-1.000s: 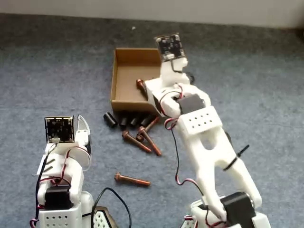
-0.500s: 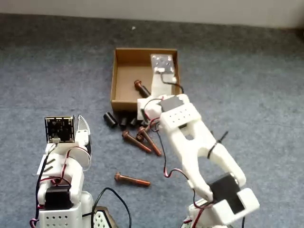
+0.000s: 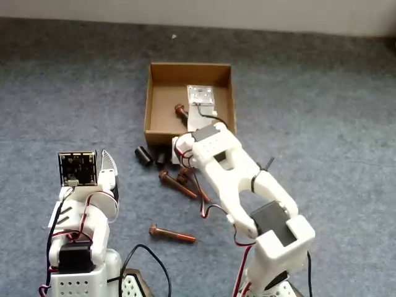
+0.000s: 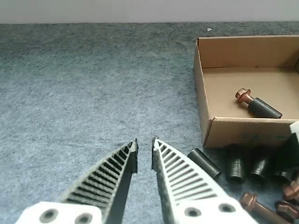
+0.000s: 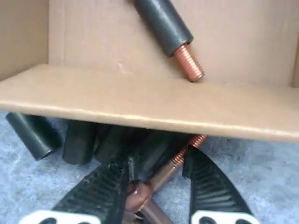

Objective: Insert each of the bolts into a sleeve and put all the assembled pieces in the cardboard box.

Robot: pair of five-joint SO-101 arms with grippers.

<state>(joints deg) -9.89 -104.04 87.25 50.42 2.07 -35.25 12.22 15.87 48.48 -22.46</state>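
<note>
The cardboard box (image 3: 159, 99) holds one assembled piece (image 3: 181, 113), a bolt in a black sleeve (image 5: 164, 23). Several black sleeves (image 3: 143, 155) lie in a row against the box's front wall (image 5: 140, 105). My right gripper (image 5: 159, 161) hangs low over that row, open, with a copper bolt (image 5: 161, 177) lying loose between its fingers. More bolts (image 3: 172, 234) rest on the carpet nearer the arms. My left gripper (image 4: 144, 151) sits back at the near left with nothing in it, its tips a narrow gap apart. The box (image 4: 233, 133) and sleeves (image 4: 203, 162) lie ahead of it.
Grey carpet (image 3: 322, 124) covers the whole work area. The right arm's white links (image 3: 235, 179) stretch over the loose bolts in front of the box. A pale wall edge (image 3: 247, 12) runs along the back.
The right arm has pulled back from above the box and dropped its gripper down in front of the box wall, over the sleeves and bolts. The left arm has not moved.
</note>
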